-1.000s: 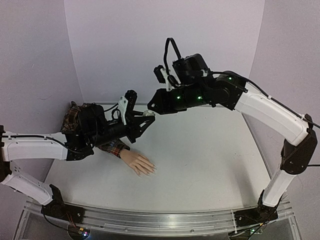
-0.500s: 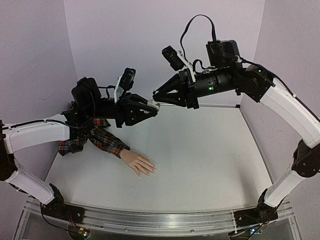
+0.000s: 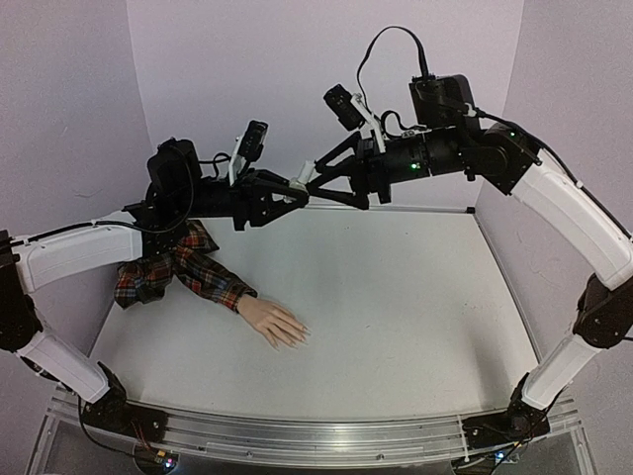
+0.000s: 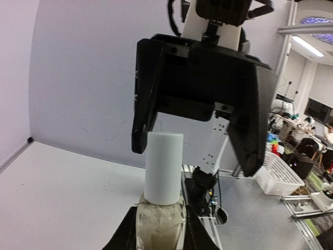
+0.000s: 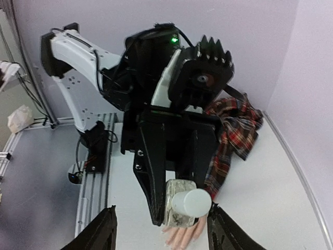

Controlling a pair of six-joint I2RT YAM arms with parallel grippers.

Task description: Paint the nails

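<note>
Peach and pale, one mannequin hand (image 3: 275, 323) lies flat on the white table (image 3: 415, 307), well below both grippers and nearer the arm bases than they are. Its fingers point mostly toward the right arm's side. The nails (image 3: 300, 337) at its fingertips are too small to count or to tell whether they carry any colour. One red plaid sleeve (image 3: 198, 272) trails from the wrist, under the left arm. Higher and farther back, the two grippers meet in mid-air, tip to tip. The left gripper (image 4: 158, 235) is clenched on one small white bottle (image 4: 163, 166), its two fingers pinching the tape-wrapped body while the plain white cap stands clear above them. The right gripper (image 4: 195, 154) faces it with jaws spread wide; the cap sits between its two fingers, close to one and apart from the other.
</note>
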